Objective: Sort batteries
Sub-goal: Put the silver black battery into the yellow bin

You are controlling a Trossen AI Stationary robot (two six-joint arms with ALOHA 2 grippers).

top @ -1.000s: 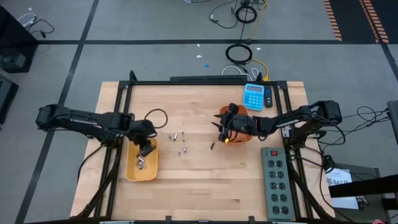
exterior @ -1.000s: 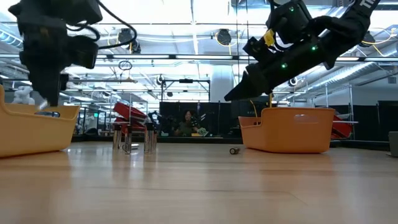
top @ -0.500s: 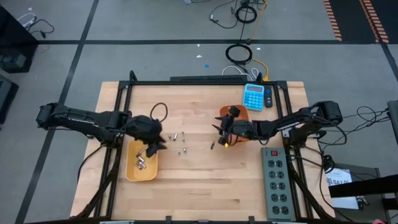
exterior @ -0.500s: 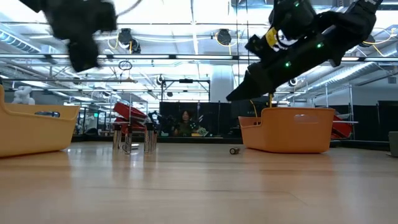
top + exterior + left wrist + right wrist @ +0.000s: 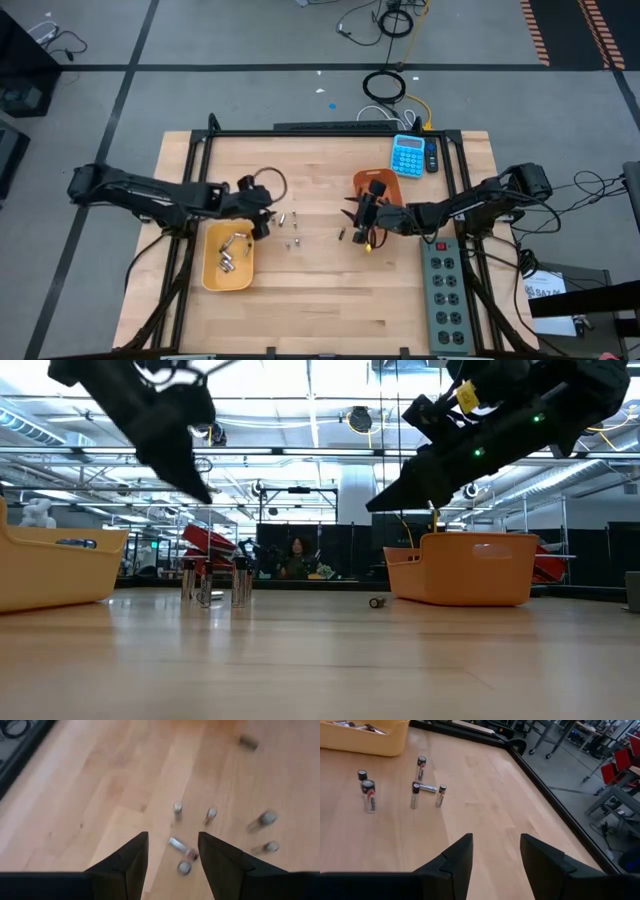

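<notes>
Overhead, left pincer (image 5: pixel 262 222) (empty, spread), loose batteries (image 5: pixel 290 230) beside.

Left claw (image 5: pixel 262 222) now open, off yellow bin (image 5: pixel 212 272).

The surface (image 5: pixel 320 300) is a light wooden top with a black frame around it, in the middle of the high view. A yellow bin (image 5: pixel 212 272) stands in its lower left part. An orange bin (image 5: pixel 388 188) stands right of the centre, partly covered. Just above the orange bin lies a blue calculator (image 5: pixel 407 155). A grey power strip (image 5: pixel 445 296) lies along the lower right edge. On the grey floor, at the top of the frame, a black coiled cable (image 5: pixel 385 86) lies. In the low view, a person (image 5: pixel 298 558) is far behind in the room.
</notes>
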